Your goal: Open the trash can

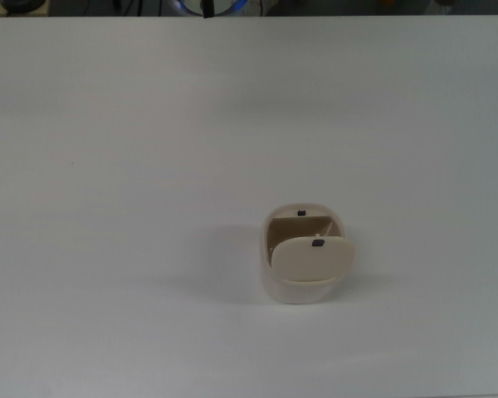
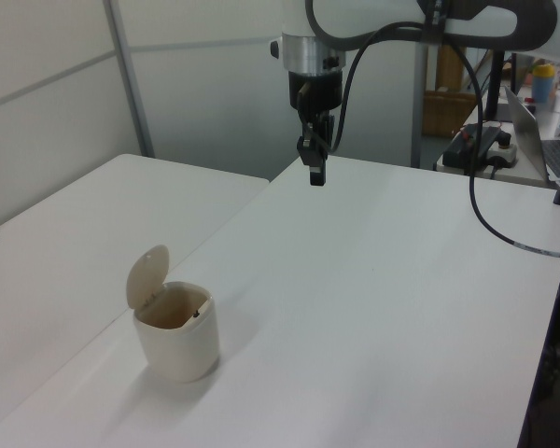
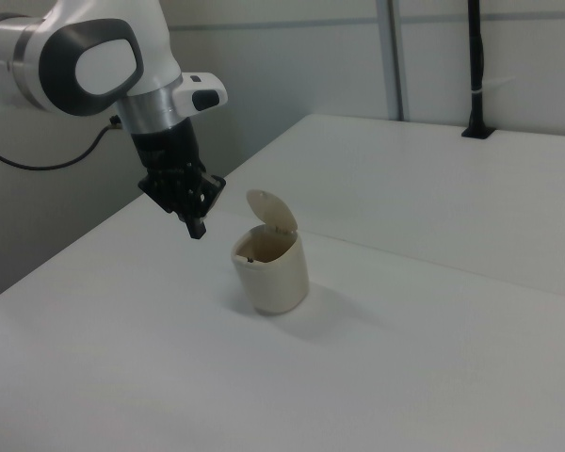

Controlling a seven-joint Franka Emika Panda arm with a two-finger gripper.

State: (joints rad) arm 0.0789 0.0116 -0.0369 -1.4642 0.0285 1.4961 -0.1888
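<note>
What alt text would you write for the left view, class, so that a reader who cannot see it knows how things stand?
A small cream trash can stands on a white table with its flip lid raised and its inside showing. The robot arm's gripper hangs in the air well behind and above the can, touching nothing, and a black cable trails from the arm.

Cream-white trash can (image 2: 175, 331), beige lid (image 1: 310, 259), white table (image 2: 373, 308), black fingers (image 3: 197, 227)

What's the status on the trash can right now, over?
Hand up off the table, clear of the bin, holding nothing. Trash can upright, lid flipped open. Nothing in the way.
</note>
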